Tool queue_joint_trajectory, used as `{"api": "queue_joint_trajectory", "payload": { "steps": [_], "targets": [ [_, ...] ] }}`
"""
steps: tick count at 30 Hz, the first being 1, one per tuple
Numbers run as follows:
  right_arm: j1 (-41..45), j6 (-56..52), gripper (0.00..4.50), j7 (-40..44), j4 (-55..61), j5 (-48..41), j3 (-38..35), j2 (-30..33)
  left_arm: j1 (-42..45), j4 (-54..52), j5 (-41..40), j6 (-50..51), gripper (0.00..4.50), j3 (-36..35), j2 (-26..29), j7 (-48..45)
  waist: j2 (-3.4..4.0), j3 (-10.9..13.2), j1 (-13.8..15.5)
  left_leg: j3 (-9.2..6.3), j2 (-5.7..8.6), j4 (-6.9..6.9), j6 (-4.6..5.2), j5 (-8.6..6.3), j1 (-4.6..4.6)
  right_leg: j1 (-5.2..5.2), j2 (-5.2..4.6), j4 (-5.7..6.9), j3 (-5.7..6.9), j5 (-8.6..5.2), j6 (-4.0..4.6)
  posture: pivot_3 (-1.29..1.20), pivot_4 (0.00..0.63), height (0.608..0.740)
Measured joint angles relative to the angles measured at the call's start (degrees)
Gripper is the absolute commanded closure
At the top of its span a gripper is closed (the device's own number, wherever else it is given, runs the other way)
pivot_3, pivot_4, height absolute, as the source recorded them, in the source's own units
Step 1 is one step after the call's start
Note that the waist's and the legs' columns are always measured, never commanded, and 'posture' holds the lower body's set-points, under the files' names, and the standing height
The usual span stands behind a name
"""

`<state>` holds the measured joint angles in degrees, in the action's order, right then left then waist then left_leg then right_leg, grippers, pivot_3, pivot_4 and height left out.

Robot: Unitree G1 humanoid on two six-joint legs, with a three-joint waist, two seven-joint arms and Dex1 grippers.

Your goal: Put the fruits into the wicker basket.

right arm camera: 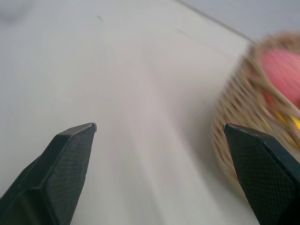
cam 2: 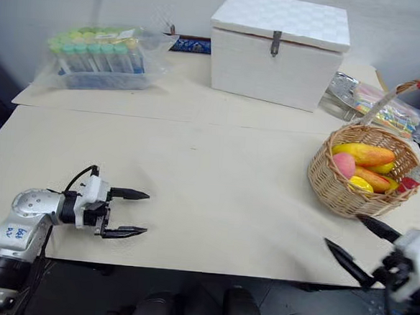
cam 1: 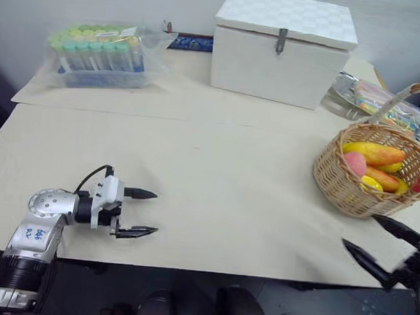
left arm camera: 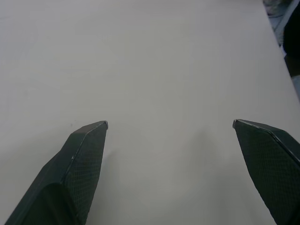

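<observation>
The wicker basket stands at the right side of the table, its arched handle rising over it. Inside lie the fruits: an orange-yellow mango, a pink peach and other yellow-orange pieces. My right gripper hangs open and empty just in front of the basket, near the table's front edge; the basket wall and peach show in its wrist view. My left gripper is open and empty over bare table at the front left.
A white lidded box stands at the back centre. A plastic bag of capped tubes lies at the back left. A clear bag of colourful items sits behind the basket. The table's front edge runs close by both grippers.
</observation>
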<state>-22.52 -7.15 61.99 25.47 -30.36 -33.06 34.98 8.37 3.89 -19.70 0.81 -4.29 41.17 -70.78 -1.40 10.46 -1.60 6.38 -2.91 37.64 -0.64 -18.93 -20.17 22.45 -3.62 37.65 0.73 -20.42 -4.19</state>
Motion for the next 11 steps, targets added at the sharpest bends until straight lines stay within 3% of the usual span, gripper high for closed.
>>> {"api": "queue_joint_trajectory", "payload": {
  "steps": [5, 11],
  "targets": [
    [14.37, 9.34, 0.04, 7.1, -7.58, 5.99, 17.88, 0.66, -5.35, -4.25, 0.79, -0.72, 0.0, -1.64, 0.14, 3.99, -0.01, 0.0, -0.04, 0.0, -0.01, 0.11, 0.02, -0.02, -0.01, 0.02, 0.01, 0.04, 0.02, 0.0, 0.0, 0.0, 0.15, 0.74],
    [30.31, 21.27, 0.04, 8.69, -25.39, 11.99, 26.01, -0.6, -6.11, -7.84, 0.24, 1.91, 0.0, -2.57, -0.2, 8.18, 0.01, 0.02, 0.14, -0.05, -0.01, 0.27, 0.06, -0.05, -0.07, 0.02, -0.01, 0.1, 0.13, 0.0, 0.0, 0.0, 0.15, 0.74]
  ]
}}
